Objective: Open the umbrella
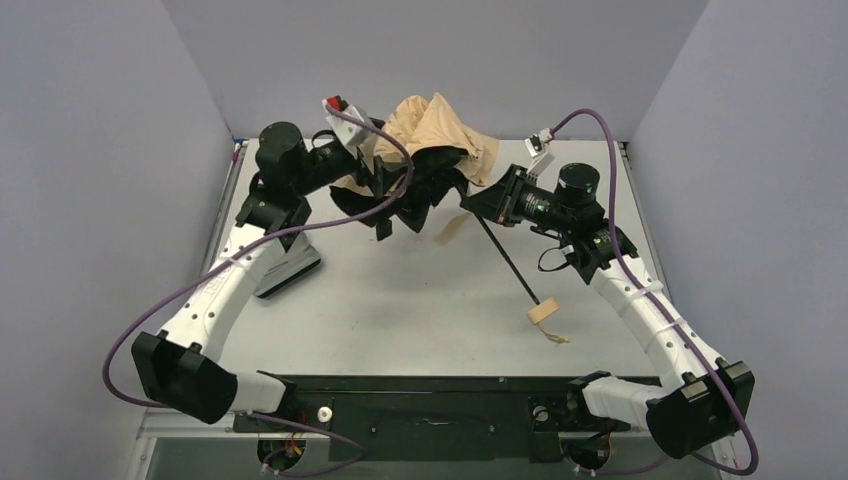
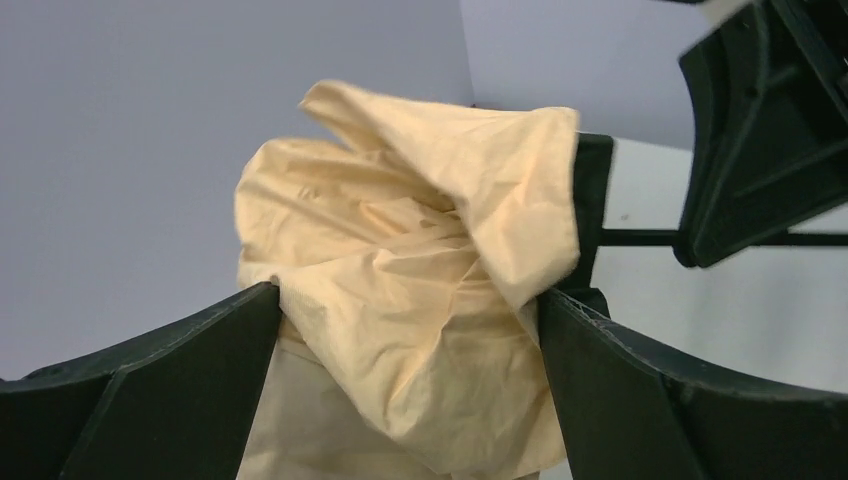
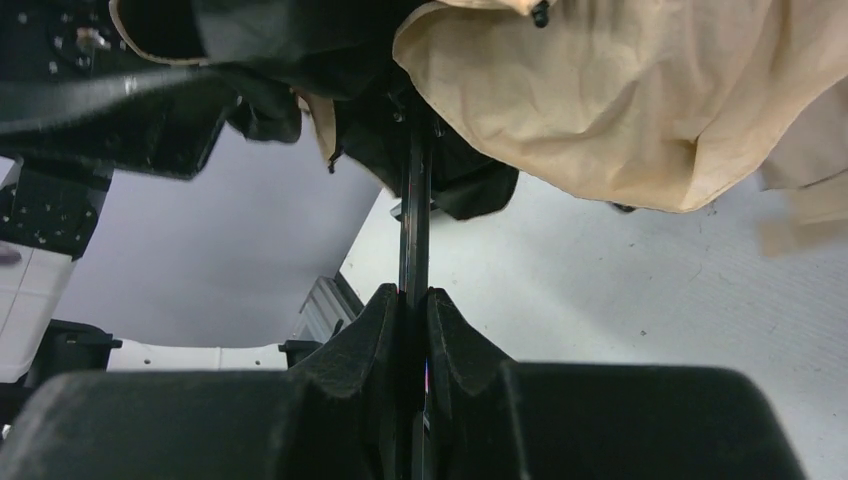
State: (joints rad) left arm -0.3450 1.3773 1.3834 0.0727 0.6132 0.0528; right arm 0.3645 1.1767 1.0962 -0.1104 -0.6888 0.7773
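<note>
Your right gripper (image 3: 413,296) pinched the shaft (image 3: 415,200) while your left gripper (image 2: 408,294) was open around the bunched canopy (image 2: 400,200), so opening the umbrella (image 1: 440,130) seemed midway and next called for closing the left gripper.

From above, a small grey oblong pouch (image 1: 291,269) lies flat at nine o'clock on my pale bench (image 1: 410,315), near its left edge; plain grey walls (image 1: 95,120) stand around

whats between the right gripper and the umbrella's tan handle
Only the thin black shaft, running from the right gripper down to the tan handle, with bare table beneath; the top external view shows it.
</note>
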